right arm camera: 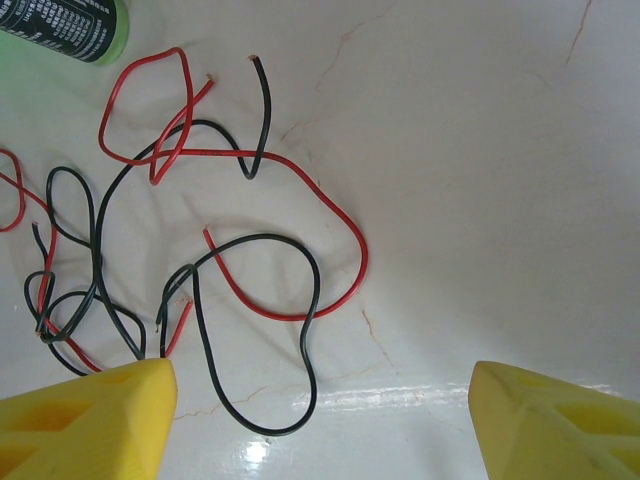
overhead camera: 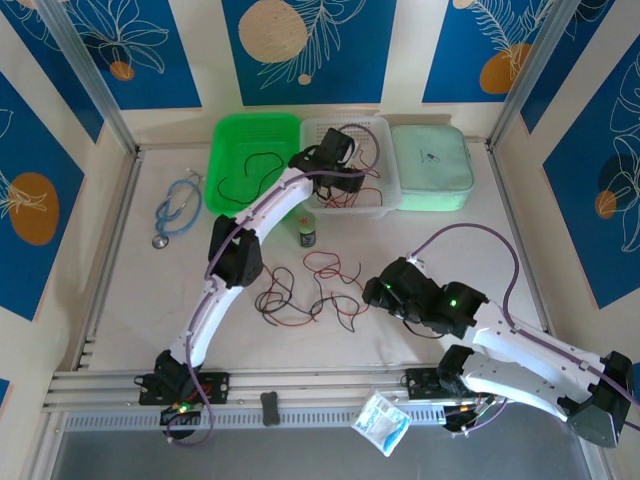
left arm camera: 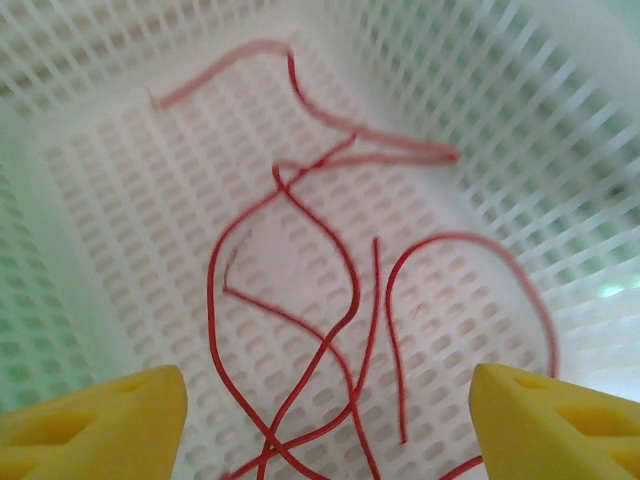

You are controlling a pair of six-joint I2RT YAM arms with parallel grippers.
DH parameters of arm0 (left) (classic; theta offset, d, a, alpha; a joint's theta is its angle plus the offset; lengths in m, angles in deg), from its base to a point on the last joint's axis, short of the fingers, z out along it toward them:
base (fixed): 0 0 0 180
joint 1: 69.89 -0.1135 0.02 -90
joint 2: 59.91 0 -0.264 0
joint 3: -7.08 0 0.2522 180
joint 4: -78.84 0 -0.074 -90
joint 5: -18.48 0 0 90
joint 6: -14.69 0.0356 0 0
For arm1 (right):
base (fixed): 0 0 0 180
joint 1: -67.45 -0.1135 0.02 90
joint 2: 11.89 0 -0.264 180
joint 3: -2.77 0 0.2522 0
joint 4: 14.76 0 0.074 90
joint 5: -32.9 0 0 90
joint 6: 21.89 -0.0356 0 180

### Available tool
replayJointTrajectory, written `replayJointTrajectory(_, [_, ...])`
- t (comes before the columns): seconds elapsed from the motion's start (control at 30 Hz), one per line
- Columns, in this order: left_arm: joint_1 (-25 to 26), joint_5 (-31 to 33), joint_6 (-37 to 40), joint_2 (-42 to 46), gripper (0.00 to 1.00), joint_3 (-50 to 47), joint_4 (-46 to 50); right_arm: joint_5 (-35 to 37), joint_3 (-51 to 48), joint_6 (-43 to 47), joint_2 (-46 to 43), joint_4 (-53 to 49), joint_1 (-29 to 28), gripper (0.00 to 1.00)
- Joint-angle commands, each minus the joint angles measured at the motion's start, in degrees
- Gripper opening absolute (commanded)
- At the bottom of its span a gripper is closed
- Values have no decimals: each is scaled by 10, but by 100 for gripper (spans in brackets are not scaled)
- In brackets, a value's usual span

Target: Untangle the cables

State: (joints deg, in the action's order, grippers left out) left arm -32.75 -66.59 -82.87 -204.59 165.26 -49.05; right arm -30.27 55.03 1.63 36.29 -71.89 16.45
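Sorting stage, by my judgement. Your left gripper gapes empty above red cables in the white basket. Your right gripper, open and empty, faces the loose tangle. Pinch one strand next.

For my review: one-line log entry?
left end effector open above white mesh basket | right end effector open above tangled red and black thin wires

My left arm and right arm are white shells with black joint housings, each trailed by a thick purple cable. At lower right I see green lights glowing on the right wrist, and the fingers are yellow wedges.
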Motion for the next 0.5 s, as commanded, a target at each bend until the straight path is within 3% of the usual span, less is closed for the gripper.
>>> replayJointTrajectory(0.0, [1, 3, 26, 66, 77, 33, -8, 11, 15, 0, 5, -14, -4, 77])
replayJointTrajectory(0.23, [2, 53, 59, 94, 82, 32, -8, 8, 19, 4, 8, -12, -4, 77])
replayJointTrajectory(0.47, [4, 63, 45, 160, 84, 6, 33, -11, 21, 9, 36, 8, -3, 77])
